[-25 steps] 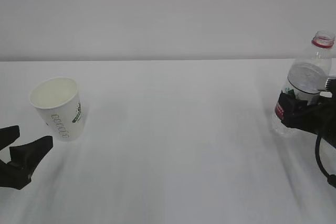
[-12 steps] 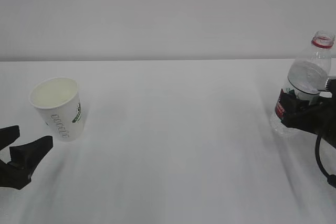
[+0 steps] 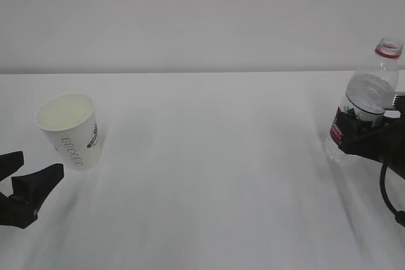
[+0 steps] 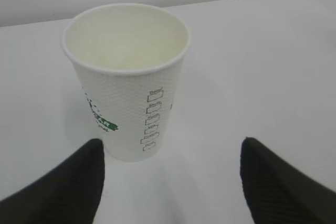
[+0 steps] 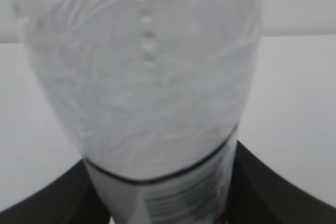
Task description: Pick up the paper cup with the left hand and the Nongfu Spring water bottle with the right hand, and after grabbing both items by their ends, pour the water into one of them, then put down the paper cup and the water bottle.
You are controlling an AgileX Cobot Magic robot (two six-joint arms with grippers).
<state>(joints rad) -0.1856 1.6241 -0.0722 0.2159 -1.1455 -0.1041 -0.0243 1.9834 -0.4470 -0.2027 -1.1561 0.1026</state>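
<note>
Change since a second ago: Nongfu Spring water bottle [image 3: 370, 109] is now gripped by the right end effector [image 3: 355, 136] around its labelled middle, far right of the surface [image 3: 209, 175]. Left end effector [image 3: 28, 181] is waiting wide open and empty, just short of the paper cup [image 3: 69, 129]. Risk: squeezing the uncapped bottle is likely to spill water.
</note>
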